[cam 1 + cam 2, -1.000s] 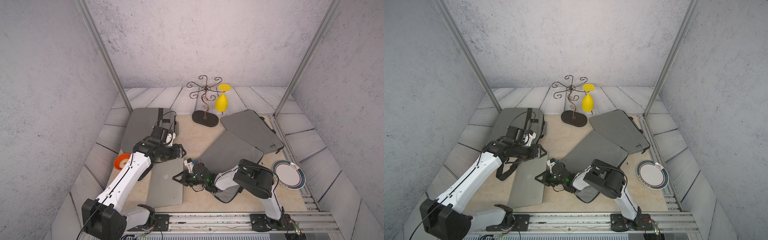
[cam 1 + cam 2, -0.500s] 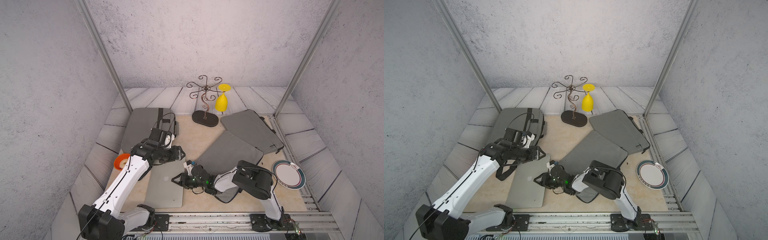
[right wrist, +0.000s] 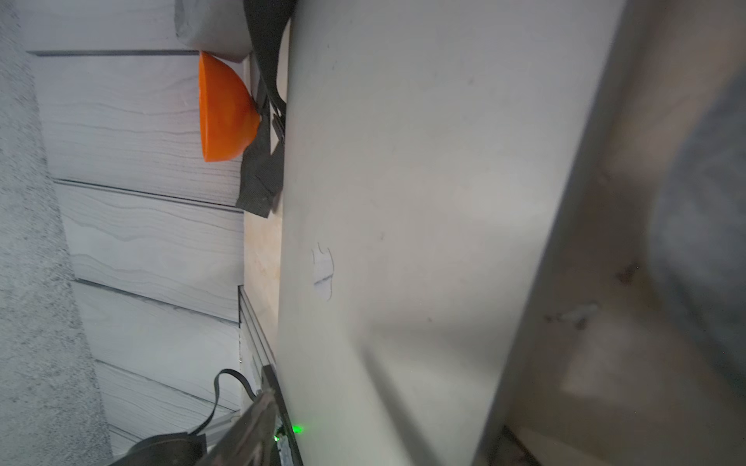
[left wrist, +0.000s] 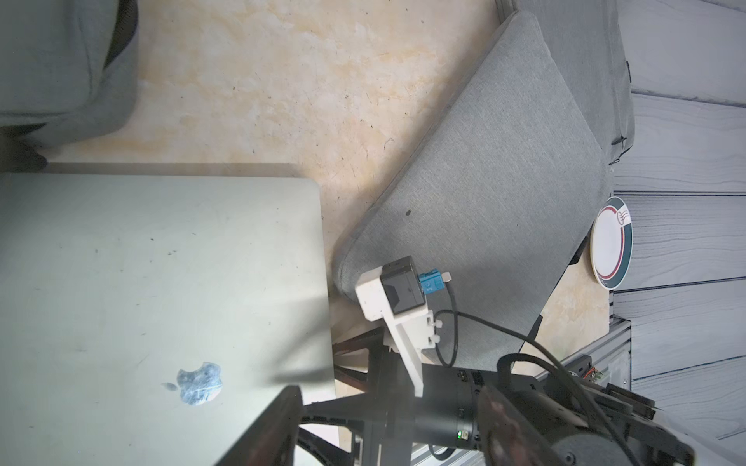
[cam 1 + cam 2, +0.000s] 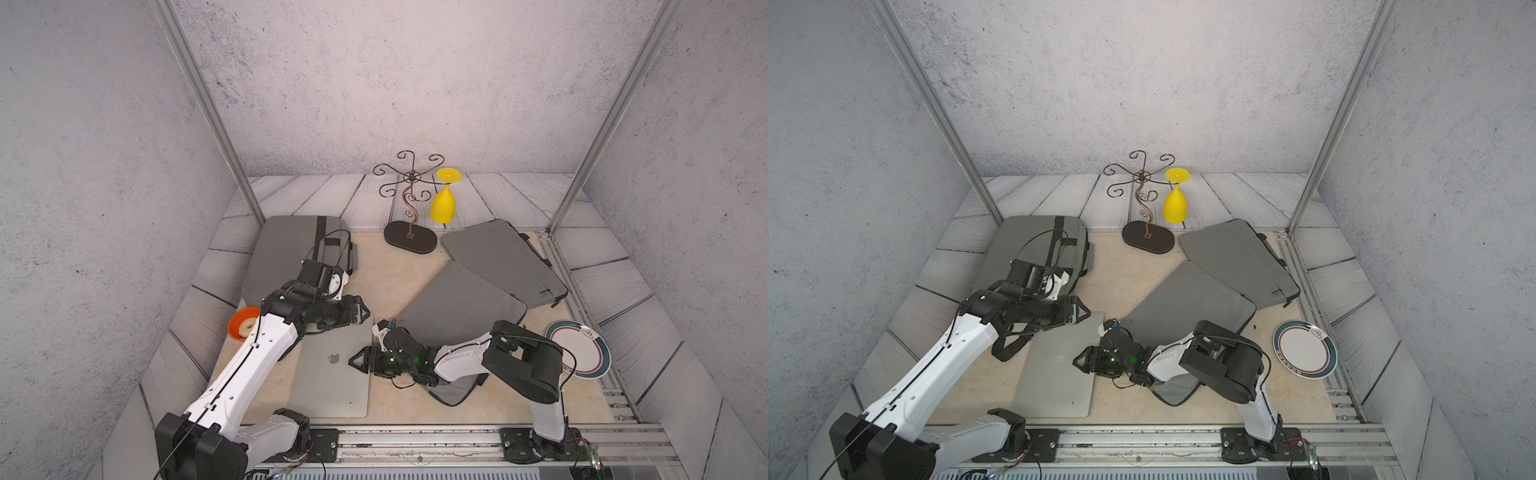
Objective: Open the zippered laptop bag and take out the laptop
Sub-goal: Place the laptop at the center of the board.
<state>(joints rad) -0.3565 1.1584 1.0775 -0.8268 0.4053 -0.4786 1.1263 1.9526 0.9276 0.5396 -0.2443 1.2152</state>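
The silver laptop (image 5: 332, 374) (image 5: 1054, 374) lies flat on the table, lid up and outside the bag. It fills the wrist views as laptop (image 4: 141, 282) and laptop (image 3: 403, 201). My right gripper (image 5: 358, 360) (image 5: 1081, 360) is open at the laptop's right edge, jaws on either side of that edge. The grey laptop bag (image 5: 457, 307) (image 4: 484, 181) lies slanted behind and under my right arm, its open end (image 5: 453, 392) at the front. My left gripper (image 5: 362, 311) (image 4: 387, 427) hovers open over the laptop's far right corner, holding nothing.
A second grey bag (image 5: 503, 262) lies back right and a strapped grey bag (image 5: 291, 249) back left. An orange bowl (image 5: 243, 323) sits beside my left arm. A plate (image 5: 579, 351) lies at the right. A wire stand (image 5: 409, 199) holds a yellow glass (image 5: 444, 203).
My right gripper's jaws have spread apart at the laptop's right edge. The laptop and my left arm have barely shifted.
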